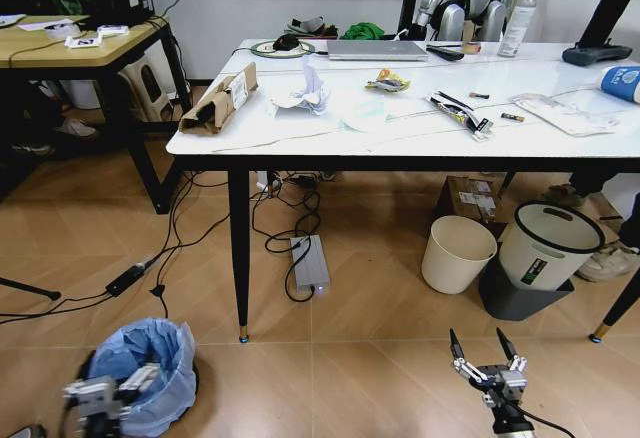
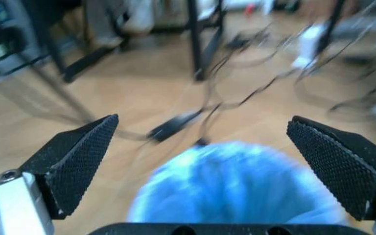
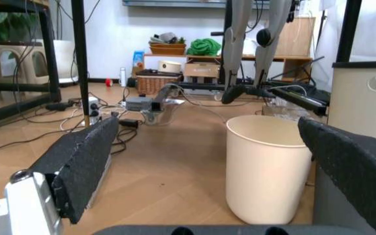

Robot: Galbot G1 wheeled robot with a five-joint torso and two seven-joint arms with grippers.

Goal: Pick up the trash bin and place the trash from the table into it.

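I hold the open left pincer (image 1: 100, 398) over the trash bin (image 1: 150, 363), light and crinkly-lined, best gripped at its rim; right pincer (image 1: 487, 350) open.

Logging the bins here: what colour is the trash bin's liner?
Light blue, clearest in the head view: trash bin.

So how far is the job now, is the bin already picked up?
Not yet. The bin stands on the floor; the left gripper is open just above it, grasping nothing. The right gripper hangs open and low near the cream bucket. All the trash, like the cardboard and paper, is left on the table.
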